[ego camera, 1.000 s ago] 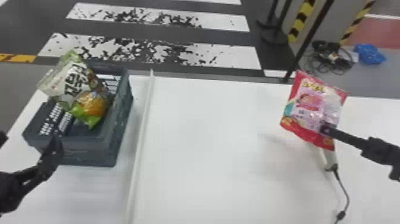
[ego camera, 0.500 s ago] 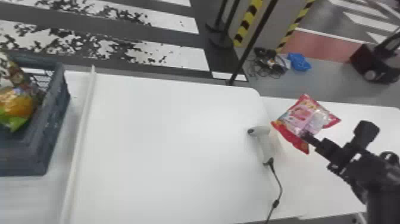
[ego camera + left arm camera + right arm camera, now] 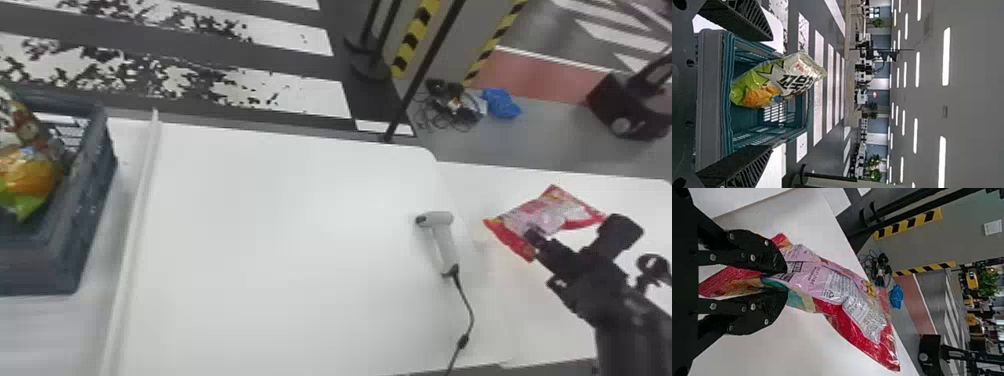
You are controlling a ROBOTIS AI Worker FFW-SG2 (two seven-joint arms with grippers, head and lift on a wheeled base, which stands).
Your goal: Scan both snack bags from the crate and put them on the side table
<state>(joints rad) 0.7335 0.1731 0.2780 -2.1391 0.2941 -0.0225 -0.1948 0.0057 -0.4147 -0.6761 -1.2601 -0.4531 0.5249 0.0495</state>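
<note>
My right gripper [image 3: 535,237] is over the side table [image 3: 555,320] at the right, shut on the red and pink snack bag [image 3: 540,215]. In the right wrist view the gripper [image 3: 785,281] pinches this bag [image 3: 828,286] between its fingers. The green and white snack bag [image 3: 30,175] leans in the crate [image 3: 95,190] at the far left. From the left wrist, that bag [image 3: 785,80] stands in the crate [image 3: 711,94] between the wide-apart fingers of my open left gripper [image 3: 738,96], not touched by them. The scanner [image 3: 442,240] lies on the main table, left of the held bag.
A white divider strip [image 3: 137,225] runs along the main table [image 3: 280,250] beside the crate. The scanner's black cable [image 3: 467,305] trails to the front edge. A black pole [image 3: 425,70] rises behind the tables, with cables and a blue bundle [image 3: 501,103] on the floor.
The head view has turned toward the right, shifting the crate left. My right gripper has carried the red bag rightward past the scanner to over the side table; the bag now looks more tilted.
</note>
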